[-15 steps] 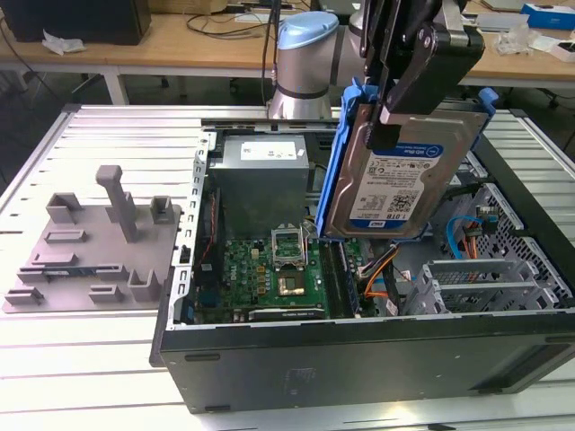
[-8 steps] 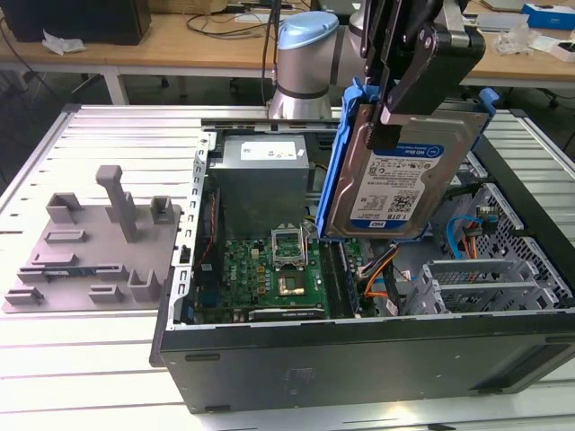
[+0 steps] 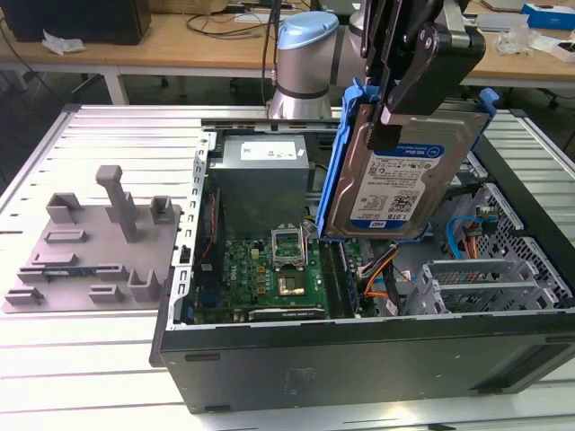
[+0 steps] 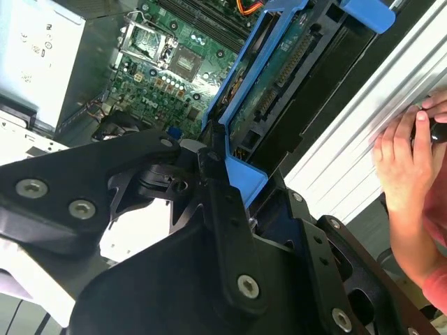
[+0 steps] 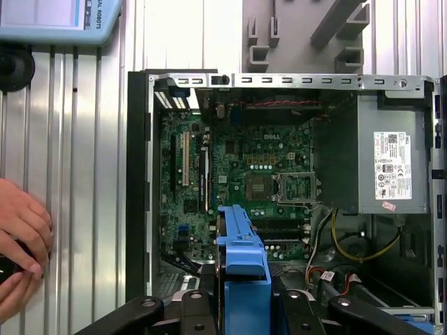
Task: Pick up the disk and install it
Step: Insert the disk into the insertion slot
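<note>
While clamped at its upper edge by the closed gripper, the disk is held upright, slightly tilted, above the open computer case, over the motherboard. A grey tray is seen on the slatted table at the exterior view's left of the case. A person's hand is seen on that table in the first wrist view.

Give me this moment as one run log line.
stage: disk held up, not installed | end effector: shut on disk | disk: tilted above computer case | person's hand: beside case
</note>
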Robot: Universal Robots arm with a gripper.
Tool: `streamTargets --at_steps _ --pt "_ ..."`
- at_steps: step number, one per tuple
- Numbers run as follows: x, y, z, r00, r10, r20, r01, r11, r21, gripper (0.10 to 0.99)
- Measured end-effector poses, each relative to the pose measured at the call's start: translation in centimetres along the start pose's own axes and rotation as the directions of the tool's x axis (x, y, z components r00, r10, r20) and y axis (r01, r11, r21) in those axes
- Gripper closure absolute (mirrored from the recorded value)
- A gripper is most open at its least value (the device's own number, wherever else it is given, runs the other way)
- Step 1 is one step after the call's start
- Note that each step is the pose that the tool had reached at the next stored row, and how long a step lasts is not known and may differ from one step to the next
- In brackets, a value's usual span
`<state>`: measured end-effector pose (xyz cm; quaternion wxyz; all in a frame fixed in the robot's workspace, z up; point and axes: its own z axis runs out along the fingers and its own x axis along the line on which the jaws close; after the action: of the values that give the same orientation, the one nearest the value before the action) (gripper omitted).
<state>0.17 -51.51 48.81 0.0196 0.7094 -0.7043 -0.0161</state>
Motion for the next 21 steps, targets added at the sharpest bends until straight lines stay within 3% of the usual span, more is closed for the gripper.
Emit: streamTargets --at_steps 3,6,13,15,17,19,21 --pt "0.00 0.21 0.05 1.0000 0.000 0.0000 0.000 1.0000 0.009 0.718" --pt "0.00 0.27 0.12 1.0000 0.000 0.0000 0.000 0.9996 0.027 0.718" --pt "0.28 0.19 0.18 1.0000 0.000 0.0000 0.000 0.9995 0.030 0.718" --pt "0.29 0.18 0.22 1.0000 0.000 -0.0001 0.000 0.9991 0.043 0.718" --pt "0.29 0.18 0.34 1.0000 0.000 -0.0003 0.000 0.9979 0.065 0.718" --pt "0.32 0.16 0.45 1.0000 0.000 0.0007 0.000 0.9974 0.072 0.718" --pt "0.48 0.16 0.56 1.0000 0.000 0.0096 -0.001 0.9973 0.073 0.718"
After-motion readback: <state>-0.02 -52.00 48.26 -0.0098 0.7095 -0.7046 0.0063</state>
